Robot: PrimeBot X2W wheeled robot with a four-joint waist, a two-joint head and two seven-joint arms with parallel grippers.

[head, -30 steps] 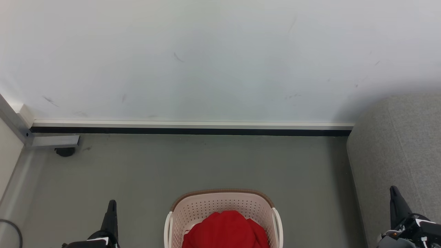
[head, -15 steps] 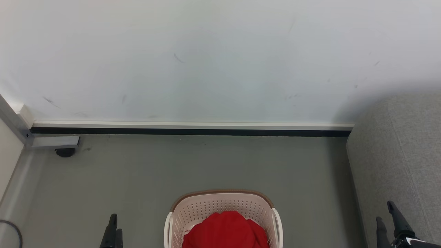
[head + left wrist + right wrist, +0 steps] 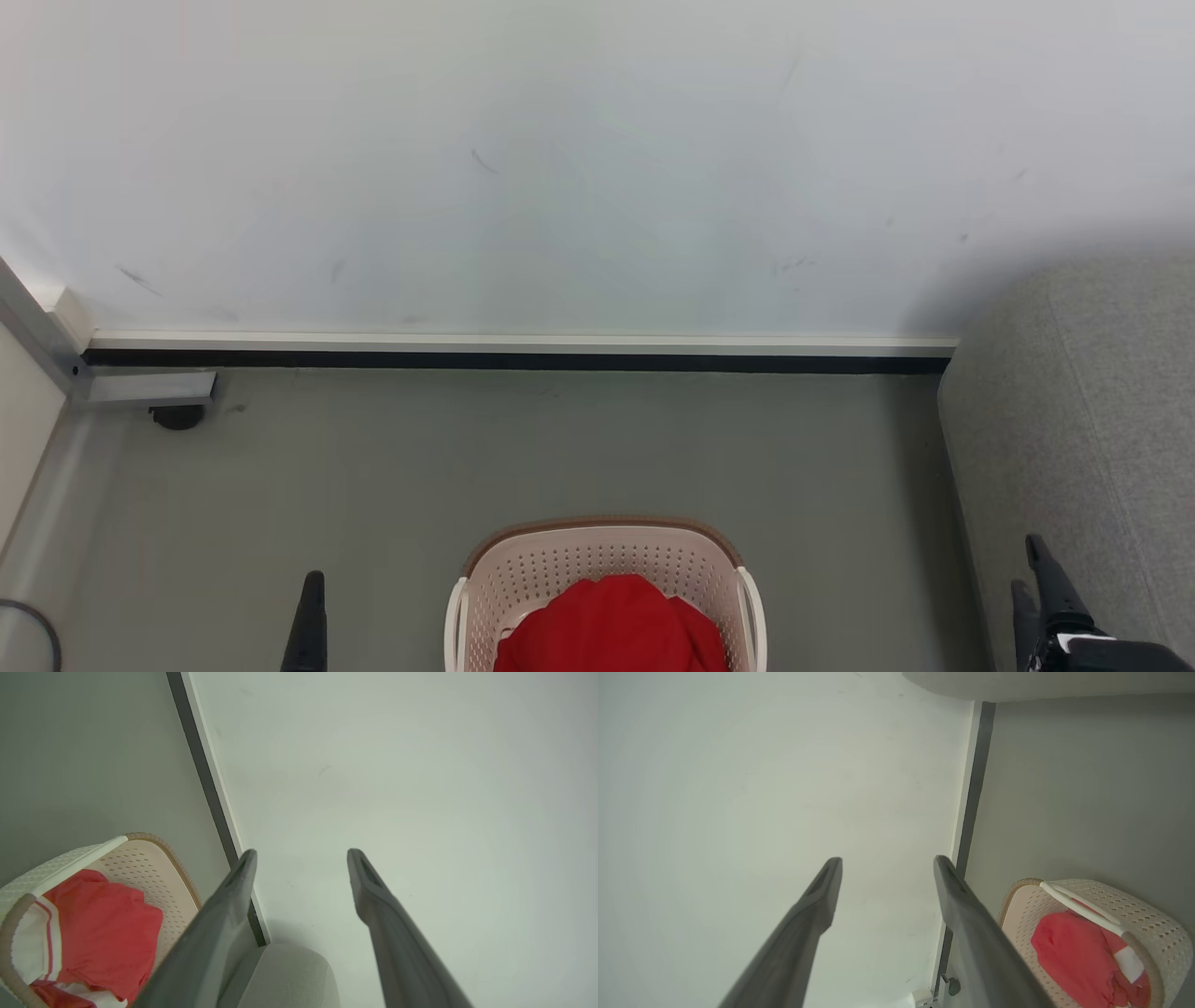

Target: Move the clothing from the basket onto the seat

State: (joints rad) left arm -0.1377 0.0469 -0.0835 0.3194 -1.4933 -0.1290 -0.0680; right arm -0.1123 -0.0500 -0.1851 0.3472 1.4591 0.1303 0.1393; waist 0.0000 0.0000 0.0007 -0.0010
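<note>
A: How were the grippers found?
B: The left gripper (image 3: pixel 302 855) and the right gripper (image 3: pixel 888 859) were both seen spread wide, with nothing held.
A: And the clothing?
B: The clothing (image 3: pixel 611 625) was heaped in the basket (image 3: pixel 607 523), set between the two grippers, inward of each. The seat (image 3: pixel 1074 401) was found close by the right gripper's outer side.
A: What was advised for the pick?
B: A wide-open gripper was to be lowered onto the heap's crest, the rim avoided, a deep fold pinched, and the cloth lifted clear.
</note>
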